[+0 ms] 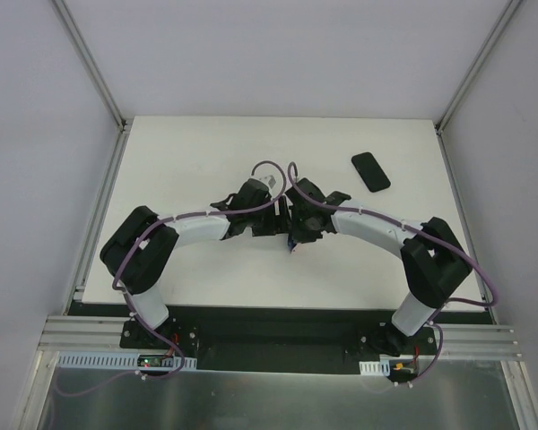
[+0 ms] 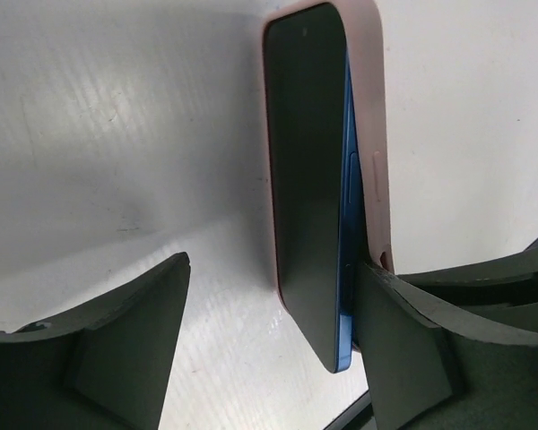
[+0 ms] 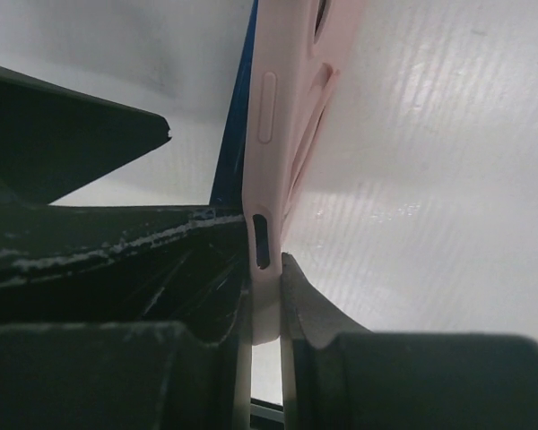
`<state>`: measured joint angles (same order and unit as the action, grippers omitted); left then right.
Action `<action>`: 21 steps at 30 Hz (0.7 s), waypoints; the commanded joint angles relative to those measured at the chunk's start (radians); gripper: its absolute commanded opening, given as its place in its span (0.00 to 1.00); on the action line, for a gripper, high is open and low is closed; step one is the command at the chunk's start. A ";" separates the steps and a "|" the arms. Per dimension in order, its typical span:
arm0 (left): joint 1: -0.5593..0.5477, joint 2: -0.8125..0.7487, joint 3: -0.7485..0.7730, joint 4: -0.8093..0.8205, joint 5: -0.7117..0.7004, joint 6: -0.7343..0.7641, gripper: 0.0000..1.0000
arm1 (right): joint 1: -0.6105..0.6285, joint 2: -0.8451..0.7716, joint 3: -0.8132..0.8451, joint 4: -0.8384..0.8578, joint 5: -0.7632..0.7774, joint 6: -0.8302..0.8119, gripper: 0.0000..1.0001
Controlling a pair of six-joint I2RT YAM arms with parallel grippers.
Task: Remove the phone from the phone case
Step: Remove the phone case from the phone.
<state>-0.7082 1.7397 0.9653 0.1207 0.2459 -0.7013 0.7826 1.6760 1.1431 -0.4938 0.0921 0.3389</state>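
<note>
Biggest thing first: the table (image 1: pixel 206 152). Everything is being done over the middle of it, where the two grippers meet. Beyond the right jaws and well apart from them, a black slab (image 1: pixel 370 171) is lying flat. What it is can't be made out from up top.

The phone case (image 2: pixel 369 107) is held on edge. Its near end is pinched between the jaws of the right gripper (image 3: pixel 265 260). In the right wrist view the pink is squeezed from both sides with no gap left.

The phone (image 2: pixel 309 179) is only partly seated in the case. One long side stands proud of the pink lip, while the far end looks tucked in.

The left gripper (image 2: pixel 274 269) is spread wide with nothing held. Phone and case are bracketed between its jaws, right up by one finger (image 2: pixel 403 340) and well clear of the other. Whether that near finger is actually touching can't be told.

So the step in hand is reckoned to be the peel-out itself, maybe halfway done.

Next, the left jaws would need to be closed on the phone alone, at the freed side, and drawn away from the right jaws while the case is kept clamped. If the pink lip gets caught too, nothing gets separated.
</note>
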 commanded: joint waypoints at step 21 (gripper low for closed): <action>-0.126 0.165 0.001 -0.098 0.046 0.060 0.25 | -0.071 -0.018 -0.017 0.403 -0.282 0.161 0.01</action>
<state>-0.7403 1.7771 0.9974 0.1570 0.2291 -0.6521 0.7078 1.6802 1.1183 -0.4274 -0.0986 0.4438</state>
